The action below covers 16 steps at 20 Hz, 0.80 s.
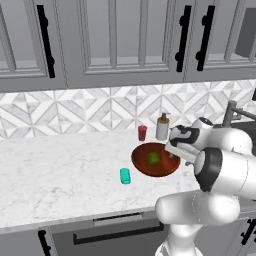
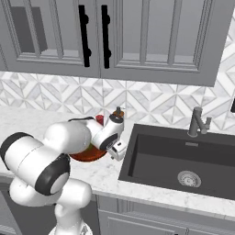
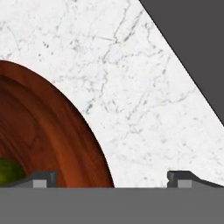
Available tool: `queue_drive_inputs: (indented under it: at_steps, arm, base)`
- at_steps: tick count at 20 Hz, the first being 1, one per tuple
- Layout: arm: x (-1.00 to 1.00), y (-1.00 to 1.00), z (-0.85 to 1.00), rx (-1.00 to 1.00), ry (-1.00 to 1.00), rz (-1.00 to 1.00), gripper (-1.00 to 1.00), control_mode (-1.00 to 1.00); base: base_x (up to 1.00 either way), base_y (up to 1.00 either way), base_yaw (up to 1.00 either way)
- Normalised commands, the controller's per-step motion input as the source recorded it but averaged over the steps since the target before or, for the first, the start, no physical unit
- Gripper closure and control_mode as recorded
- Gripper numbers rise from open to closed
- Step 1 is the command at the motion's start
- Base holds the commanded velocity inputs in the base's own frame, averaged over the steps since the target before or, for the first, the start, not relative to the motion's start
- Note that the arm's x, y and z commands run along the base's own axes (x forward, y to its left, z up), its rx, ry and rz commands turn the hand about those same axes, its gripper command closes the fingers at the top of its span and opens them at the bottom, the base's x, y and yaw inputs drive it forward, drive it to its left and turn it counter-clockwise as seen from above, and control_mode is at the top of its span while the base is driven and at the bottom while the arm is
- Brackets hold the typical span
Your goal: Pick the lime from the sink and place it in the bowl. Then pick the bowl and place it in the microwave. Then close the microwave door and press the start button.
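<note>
A kitchen: marble counter (image 1: pixel 60 170), sink (image 2: pixel 183 158), faucet (image 2: pixel 198 121), grey cabinets (image 1: pixel 125 40), tiled backsplash (image 1: pixel 75 112).

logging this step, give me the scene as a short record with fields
lime: in the bowl, on its floor
bowl: on the counter, left of the sink
pincer: open, straddling the bowl's rim, one fingertip over the bowl, the other over the counter
sink: no lime in it
teal cup: on its side in front of the bowl
red cup: upright behind the bowl
dispenser: beside the red cup
stage: lime placed, bowl not yet lifted
</note>
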Motion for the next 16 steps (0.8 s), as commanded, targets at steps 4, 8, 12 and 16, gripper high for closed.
queue_drive_inputs:
  at_steps: [4,8,12,16]
  arm:
    - [0.07,0.05,-0.18,0.00,0.00,0.00,-1.00,-1.00]
    - [0.00,0.11,-0.16,0.00,0.00,0.00,-1.00,-1.00]
    - [0.00,0.19,-0.13,0.00,0.00,0.00,-1.00,-1.00]
    - [0.00,0.25,-0.08,0.00,0.00,0.00,-1.00,-1.00]
  base:
    - [0.00,0.00,0.00]
    - [0.00,0.00,0.00]
    - [0.00,0.00,0.00]
    - [0.00,0.00,0.00]
